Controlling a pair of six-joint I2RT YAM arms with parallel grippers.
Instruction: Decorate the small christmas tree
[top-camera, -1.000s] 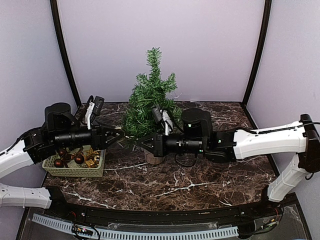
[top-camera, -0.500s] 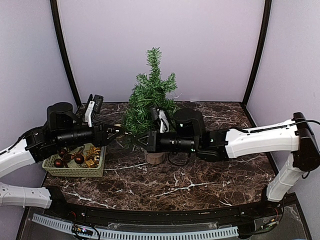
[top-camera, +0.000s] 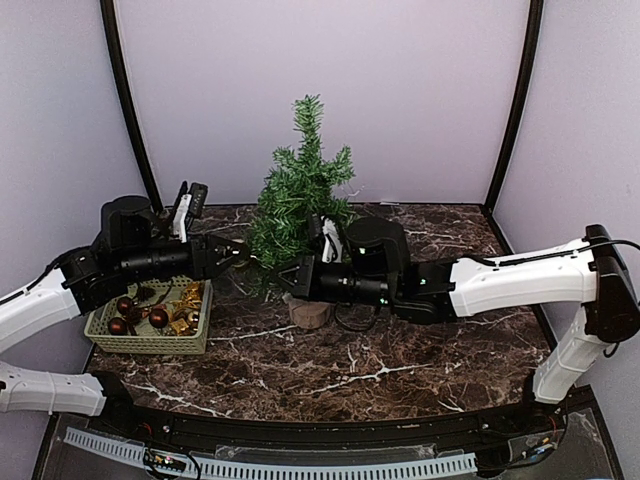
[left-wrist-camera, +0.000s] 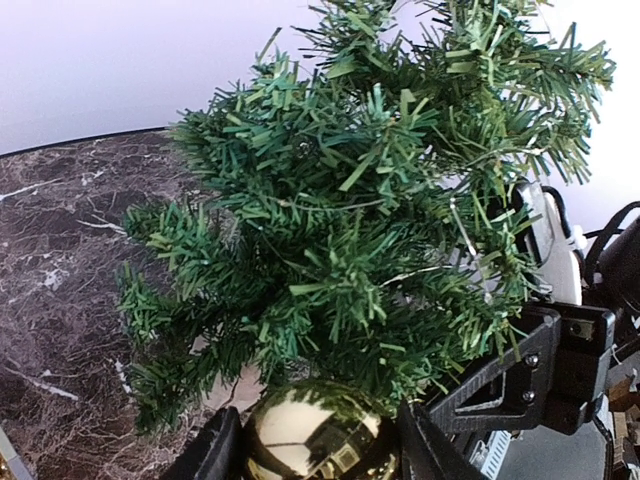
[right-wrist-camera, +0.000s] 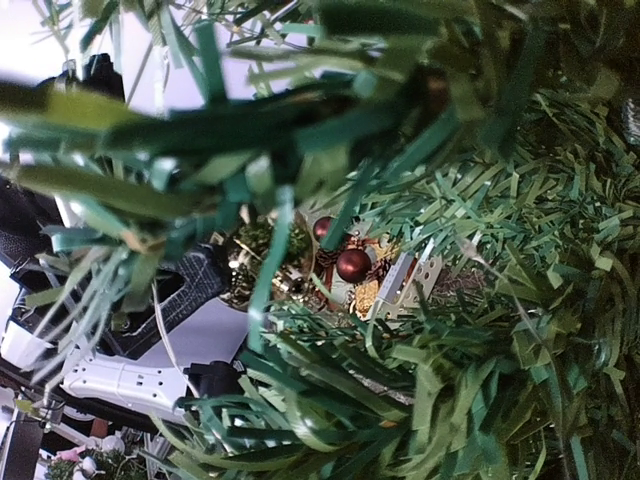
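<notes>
The small christmas tree (top-camera: 300, 195) stands at the back middle of the table on its pale stump base (top-camera: 311, 313). In the left wrist view its branches (left-wrist-camera: 350, 220) fill the middle of the frame. My left gripper (top-camera: 238, 256) is shut on a shiny gold ball (left-wrist-camera: 300, 437), which sits between both fingers (left-wrist-camera: 212, 456) right against the tree's lower left branches. My right gripper (top-camera: 288, 277) reaches in from the right, shut, its tip among the low branches beside the ball. Whether it pinches a branch I cannot tell. In the right wrist view, needles (right-wrist-camera: 470, 330) hide its fingers.
A pale green basket (top-camera: 190, 335) with dark red balls (top-camera: 158, 317) and gold ornaments stands on the marble table (top-camera: 400, 360) at the left, under my left arm. Through the needles the right wrist view also shows a red ball (right-wrist-camera: 352, 265). Pale walls enclose the back and sides.
My left gripper has carried the gold ball closer to the tree. The right gripper has shifted slightly toward the back.
</notes>
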